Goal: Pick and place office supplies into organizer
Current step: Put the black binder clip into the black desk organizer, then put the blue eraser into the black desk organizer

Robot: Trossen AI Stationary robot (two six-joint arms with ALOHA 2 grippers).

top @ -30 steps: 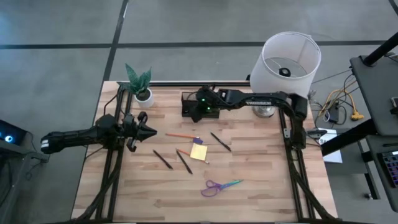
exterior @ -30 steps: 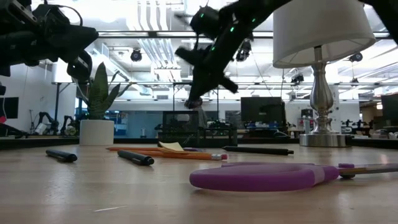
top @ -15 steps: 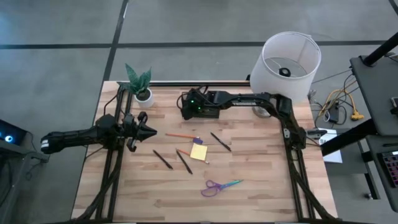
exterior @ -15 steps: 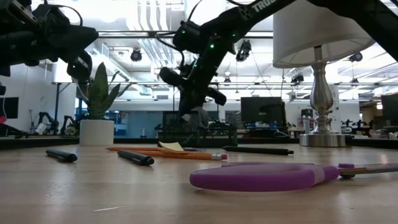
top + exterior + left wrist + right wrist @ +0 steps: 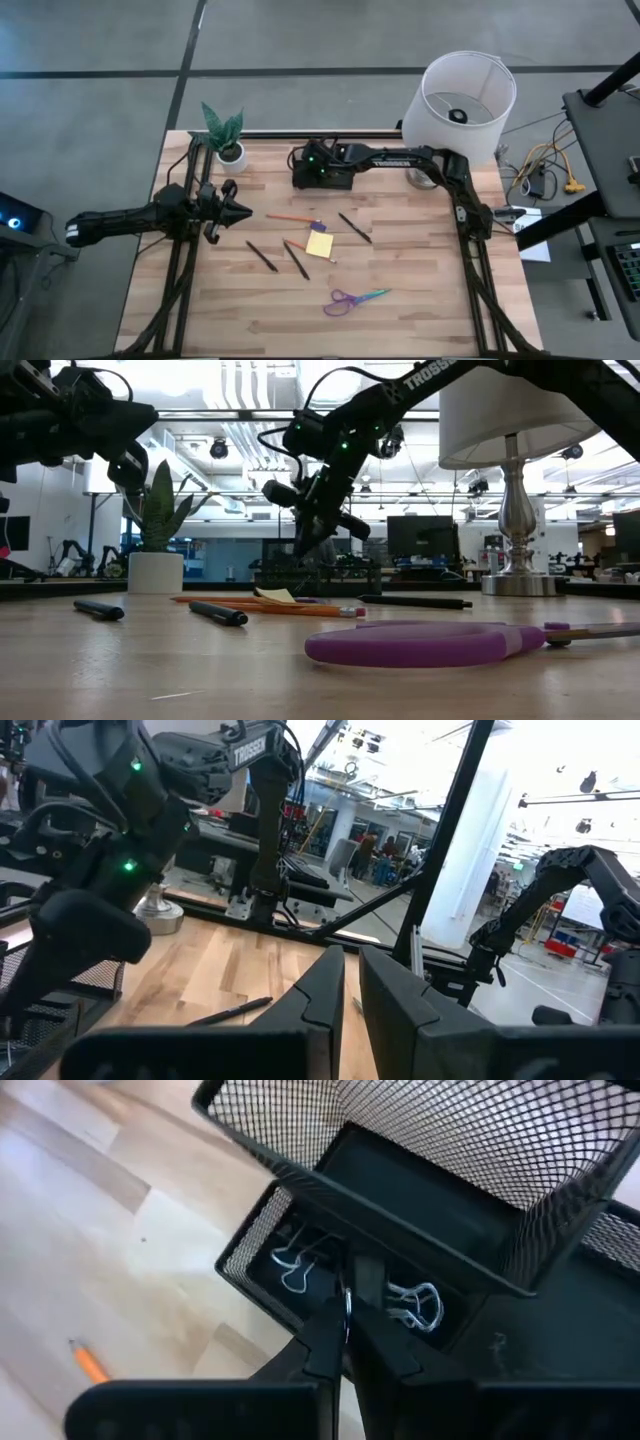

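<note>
The black mesh organizer stands at the table's far middle. My right gripper hangs over it; in its wrist view the gripper is shut on a small binder clip above the organizer's low front tray, where two other clips lie. On the wood lie three dark pens, two orange pencils, a yellow sticky pad and the purple-and-teal scissors. My left gripper waits shut above the table's left side. My right gripper pinches a binder clip by its silver wire handle between its two fingertips, coming from above and slanting down. The clip's dark body hangs beyond the fingers, over the tray. Whether it touches the tray floor, I cannot tell.
A white pot with a green plant stands at the far left corner and a white lamp at the far right, close to my right arm. Bare wood lies along the near edge and the right side.
My right gripper has moved down toward the organizer and a little toward the table's left, tipping its fingers downward over the front tray. It has stayed shut on the clip. The things on the wood lie as before.
</note>
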